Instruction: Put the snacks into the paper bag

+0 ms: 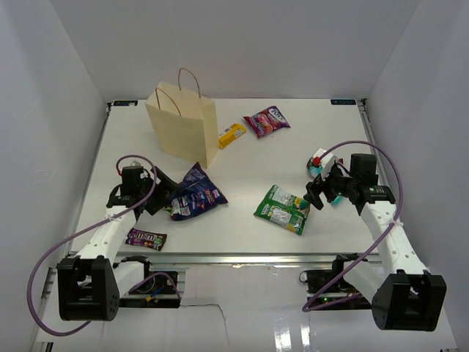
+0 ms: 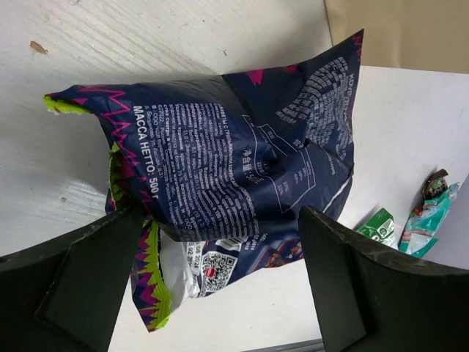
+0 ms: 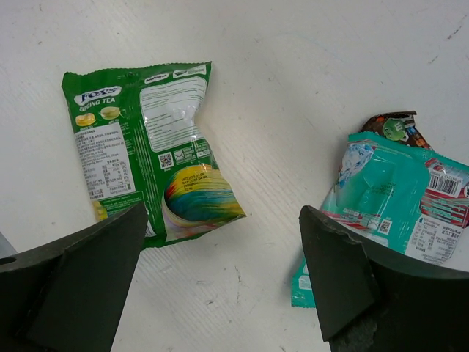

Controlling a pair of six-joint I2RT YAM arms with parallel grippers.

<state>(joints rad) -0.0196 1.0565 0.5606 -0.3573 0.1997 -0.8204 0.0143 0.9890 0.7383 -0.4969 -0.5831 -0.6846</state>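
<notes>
The cream paper bag [image 1: 183, 126] stands upright at the back left; its corner shows in the left wrist view [image 2: 399, 33]. My left gripper [image 1: 158, 193] [image 2: 220, 253] is open, and the lower end of the dark blue chip bag [image 1: 195, 195] [image 2: 234, 147] lies between its jaws. My right gripper [image 1: 321, 192] [image 3: 223, 253] is open over bare table between the green packet [image 1: 283, 208] [image 3: 146, 158] and the teal packet [image 1: 316, 164] [image 3: 396, 209]. The yellow bar [image 1: 231, 135] and the pink packet [image 1: 267, 120] lie right of the bag. The purple-brown candy pack [image 1: 146, 238] lies at the front left.
White walls close in the table on the left, back and right. The table's front edge [image 1: 242, 257] runs just past the candy pack. The green packet [image 2: 379, 226] and the teal one [image 2: 429, 216] also show far off in the left wrist view.
</notes>
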